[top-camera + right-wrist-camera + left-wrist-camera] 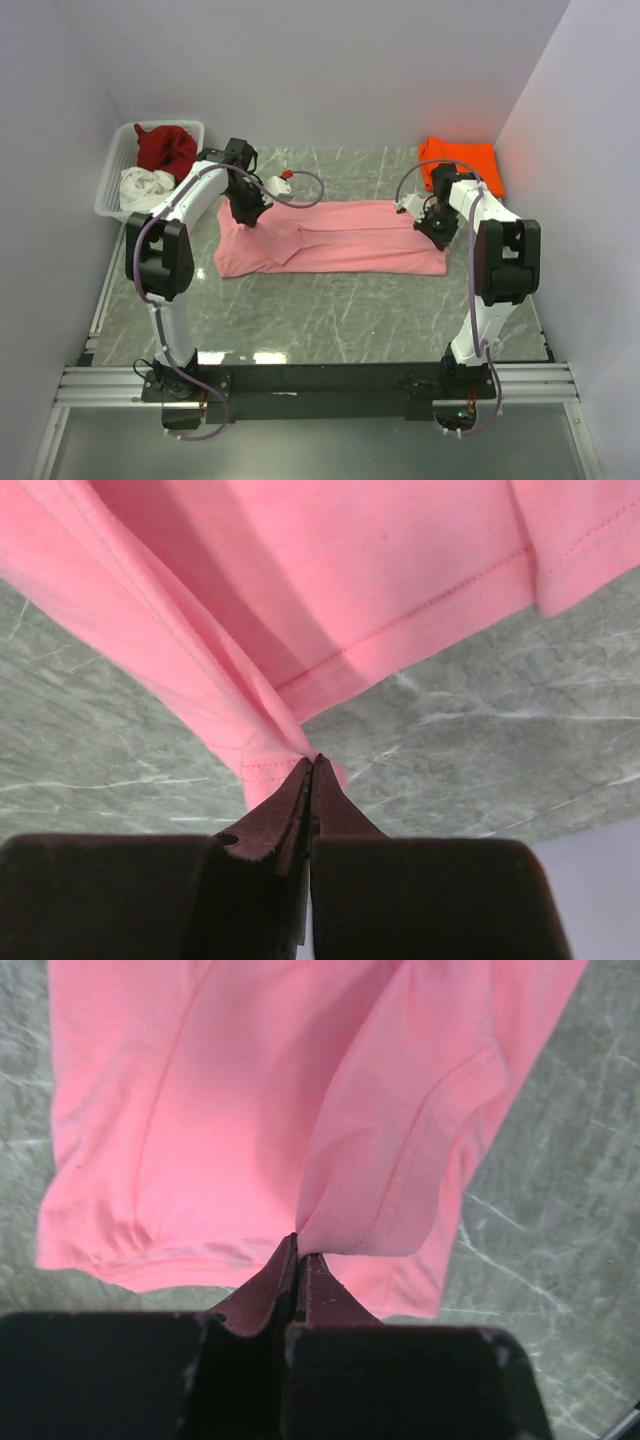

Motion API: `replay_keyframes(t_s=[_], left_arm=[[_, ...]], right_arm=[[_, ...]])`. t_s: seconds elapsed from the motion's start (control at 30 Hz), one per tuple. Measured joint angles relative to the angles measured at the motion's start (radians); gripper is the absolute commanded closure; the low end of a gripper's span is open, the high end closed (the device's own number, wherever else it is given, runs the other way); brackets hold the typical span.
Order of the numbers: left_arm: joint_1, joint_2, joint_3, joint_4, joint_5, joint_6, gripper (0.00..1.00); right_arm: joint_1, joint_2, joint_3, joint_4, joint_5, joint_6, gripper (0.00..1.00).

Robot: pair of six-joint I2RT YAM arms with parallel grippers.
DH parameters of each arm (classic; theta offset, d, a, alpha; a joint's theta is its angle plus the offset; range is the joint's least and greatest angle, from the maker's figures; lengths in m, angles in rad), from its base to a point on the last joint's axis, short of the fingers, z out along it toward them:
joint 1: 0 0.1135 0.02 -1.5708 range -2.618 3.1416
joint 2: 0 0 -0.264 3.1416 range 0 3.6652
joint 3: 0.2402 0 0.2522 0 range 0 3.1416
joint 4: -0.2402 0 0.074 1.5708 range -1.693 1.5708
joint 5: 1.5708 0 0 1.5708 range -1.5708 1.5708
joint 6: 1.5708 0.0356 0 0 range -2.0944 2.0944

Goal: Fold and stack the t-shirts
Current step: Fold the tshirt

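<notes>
- The pink t-shirt (340, 235) lies flat mid-tabletop (330, 310) — its long axis runs left to right, spanning the gap between your two arms.
- The left end effector (247, 215) is clenched on the shirt's left end, by the far edge. The wrist view shows cloth nipped right at the tips.
- The right end effector (432, 228) is clenched the same way on a stitched corner at the right end.
- Key relation: most of the shirt lies on the near side of the left grip. I'd judge the next fold carries the far edge toward the arm bases — keep both ends level or it skews.
- The orange t-shirt (462, 162) sits folded at far right, just behind the right grip. That's the likely stack spot.
- The dark red t-shirt (165, 148) and white t-shirt (145, 185) sit in the basket (112, 180), far left.
</notes>
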Motion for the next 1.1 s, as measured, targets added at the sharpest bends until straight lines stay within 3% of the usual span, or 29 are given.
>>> replay_keyframes(t_s=[0.53, 1.1], left_arm=[[0.004, 0.079, 0.135, -0.061, -0.018, 0.068, 0.99], [0.027, 0.153, 0.172, -0.055, -0.029, 0.087, 0.99]], right_arm=[[0.0, 0.069, 0.085, -0.01, -0.003, 0.0, 1.0], [0.0, 0.136, 0.148, -0.002, 0.019, 0.005, 1.0]])
